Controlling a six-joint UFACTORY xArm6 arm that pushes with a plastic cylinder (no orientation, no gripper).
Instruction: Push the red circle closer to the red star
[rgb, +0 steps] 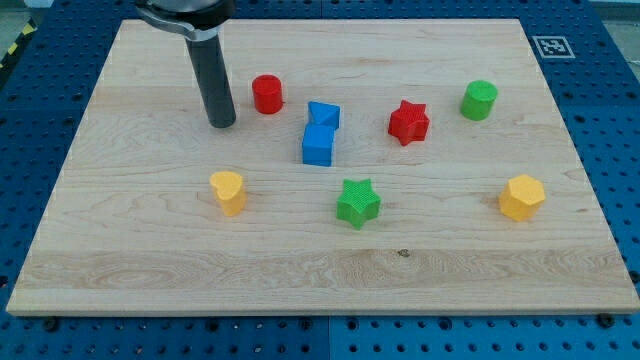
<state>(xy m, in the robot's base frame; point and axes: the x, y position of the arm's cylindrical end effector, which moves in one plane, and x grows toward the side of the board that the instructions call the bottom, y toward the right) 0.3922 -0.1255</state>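
The red circle (267, 94), a smooth plastic cylinder, is sitting in the upper left of the frame, just right of my tip (222, 124), which is gripping nothing. The red star (408, 122) is lying well to its right, past two touching blue blocks (319, 133). The wooden board (300, 270) is showing no lettering.

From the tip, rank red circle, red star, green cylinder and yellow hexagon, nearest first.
My tip sits at the view's upper left.
1. Red circle, just right of it.
2. Red star, centre right.
3. Green cylinder, upper right.
4. Yellow hexagon, far right, lower.
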